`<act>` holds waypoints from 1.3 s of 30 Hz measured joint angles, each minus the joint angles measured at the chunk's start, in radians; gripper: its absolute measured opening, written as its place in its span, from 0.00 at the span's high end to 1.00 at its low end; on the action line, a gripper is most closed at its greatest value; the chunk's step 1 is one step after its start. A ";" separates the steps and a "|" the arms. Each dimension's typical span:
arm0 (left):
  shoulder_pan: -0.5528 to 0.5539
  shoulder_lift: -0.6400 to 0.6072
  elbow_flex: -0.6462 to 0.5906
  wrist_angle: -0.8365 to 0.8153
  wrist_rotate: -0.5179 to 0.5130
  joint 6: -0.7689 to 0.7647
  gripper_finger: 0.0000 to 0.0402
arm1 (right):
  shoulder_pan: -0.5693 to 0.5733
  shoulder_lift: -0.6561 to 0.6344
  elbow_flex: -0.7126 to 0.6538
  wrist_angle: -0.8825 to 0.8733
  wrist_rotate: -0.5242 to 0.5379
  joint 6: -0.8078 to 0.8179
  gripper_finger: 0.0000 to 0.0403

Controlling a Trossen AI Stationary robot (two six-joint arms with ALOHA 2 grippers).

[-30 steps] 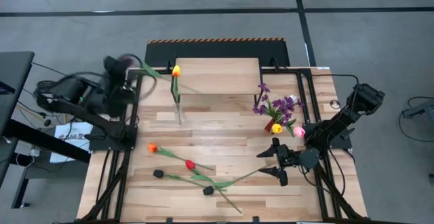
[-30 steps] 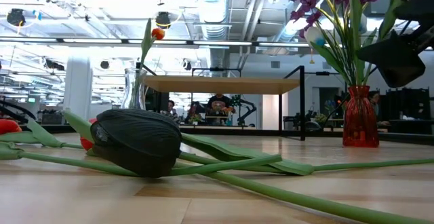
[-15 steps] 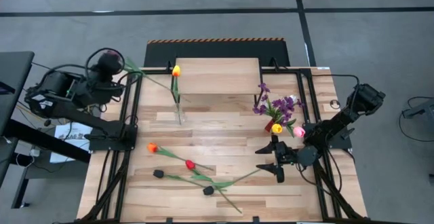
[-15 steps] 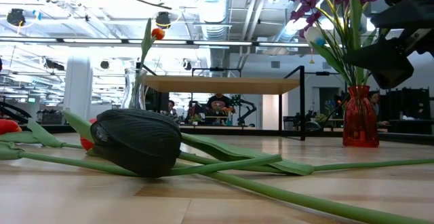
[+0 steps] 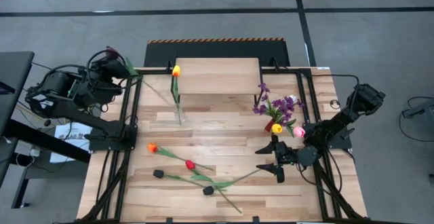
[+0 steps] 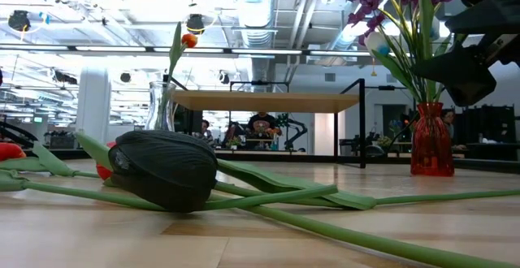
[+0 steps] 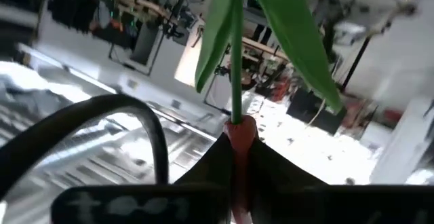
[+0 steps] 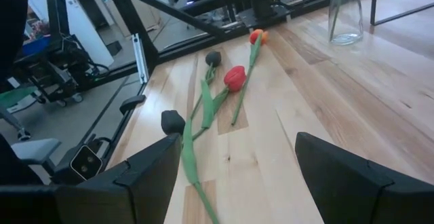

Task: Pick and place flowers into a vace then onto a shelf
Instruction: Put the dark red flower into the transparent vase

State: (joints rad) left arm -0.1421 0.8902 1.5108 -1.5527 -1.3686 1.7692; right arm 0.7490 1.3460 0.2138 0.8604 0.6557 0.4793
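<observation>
So you've got the big slatted table (image 5: 224, 149) with one light-wood shelf (image 5: 217, 75) at its far edge, and two vases: a clear glass vase (image 5: 179, 115) holding a single yellow tulip (image 5: 176, 70), and a red vase (image 6: 430, 149) stuffed with purple sprigs (image 5: 274, 104) plus a yellow and a pink head. Four loose flowers (image 5: 193, 173) lie flat near the front: one orange tulip (image 5: 152, 147), one red tulip (image 5: 190, 164), two black ones, stems running roughly left-to-right across the boards. The left gripper (image 5: 114, 64) sits off the table's left edge, pinched tight on a flower's head, with the stem (image 7: 235, 54) pointing away from it. The right gripper (image 5: 277, 159) hovers over the table's right side, fingers spread wide, holding nothing. No readable writing anywhere.
</observation>
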 joint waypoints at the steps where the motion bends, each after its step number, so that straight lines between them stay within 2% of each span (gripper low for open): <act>1: 0.000 0.000 0.000 0.000 0.003 0.030 0.97 | 0.000 0.000 0.000 0.000 0.000 0.000 0.29; 6: 0.000 0.005 0.000 0.001 0.020 0.050 0.94 | 0.000 0.000 0.000 0.000 0.000 0.000 0.29; 39: 0.000 0.226 -0.001 0.003 0.019 0.007 0.96 | 0.002 0.000 0.000 -0.017 -0.003 -0.008 0.29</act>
State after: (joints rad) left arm -0.1421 1.1161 1.5101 -1.5497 -1.3497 1.7766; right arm 0.7509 1.3460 0.2138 0.8436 0.6525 0.4713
